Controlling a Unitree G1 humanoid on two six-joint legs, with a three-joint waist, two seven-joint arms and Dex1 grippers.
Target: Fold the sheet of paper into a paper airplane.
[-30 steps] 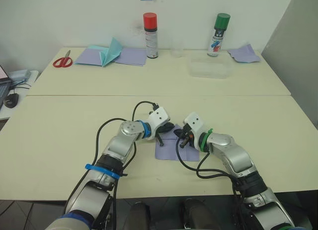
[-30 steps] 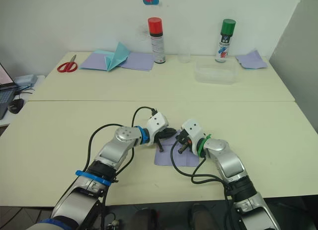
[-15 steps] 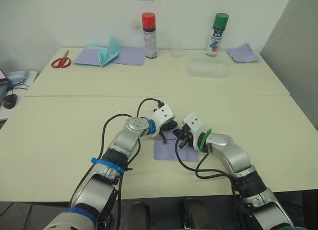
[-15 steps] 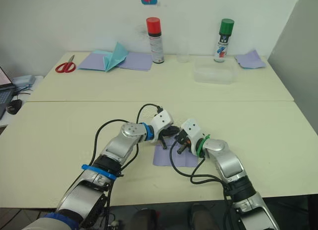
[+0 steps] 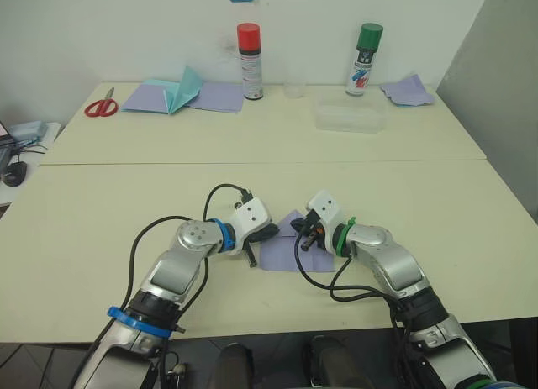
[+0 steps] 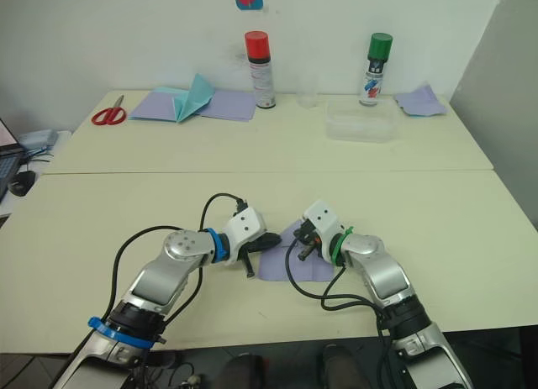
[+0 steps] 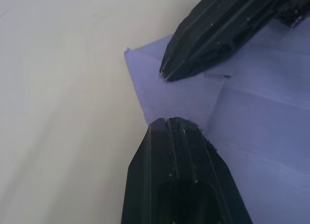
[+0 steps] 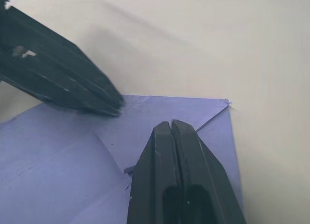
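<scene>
The left gripper (image 5: 252, 253) is moving at the left edge of the sheet of paper (image 5: 282, 256), near the front edge of the table (image 5: 101, 229). Its 2 fingers look pressed together and hold nothing, judging by the left wrist view; it probably smooths the fold. The sheet lies flat with a folded corner rising toward the back. The right gripper (image 5: 308, 236) sits on the sheet's right side, fingers shut on nothing, likely pressing a crease down. The arms hide part of the sheet, so I cannot tell how many folds are made. Whether either fingertip truly touches the paper is hard to make out.
</scene>
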